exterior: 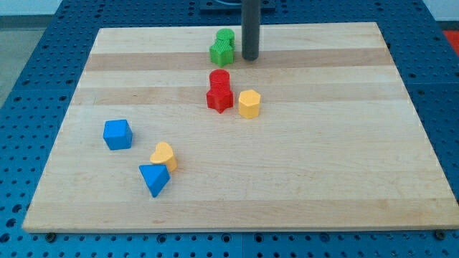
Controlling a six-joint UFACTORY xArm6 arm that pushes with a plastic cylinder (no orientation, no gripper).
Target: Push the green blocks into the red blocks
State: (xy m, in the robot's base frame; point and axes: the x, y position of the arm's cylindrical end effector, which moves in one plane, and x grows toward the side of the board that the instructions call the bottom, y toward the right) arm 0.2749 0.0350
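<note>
Wooden board (301, 179) on a blue pegboard table (29, 43). View's left: blue cube (117, 134), then a yellow heart-ish block (164, 155) touching a blue triangle block (154, 178) below it. Centre: two green blocks (222, 46) touching each other near the top edge, two red blocks (219, 91) stacked close just below them, small gap between the pairs. Yellow hexagon block (249, 104) just right of the reds. The tip (249, 58) sits just right of the greens; contact unclear. No hand on this rod, nothing grasped.
</note>
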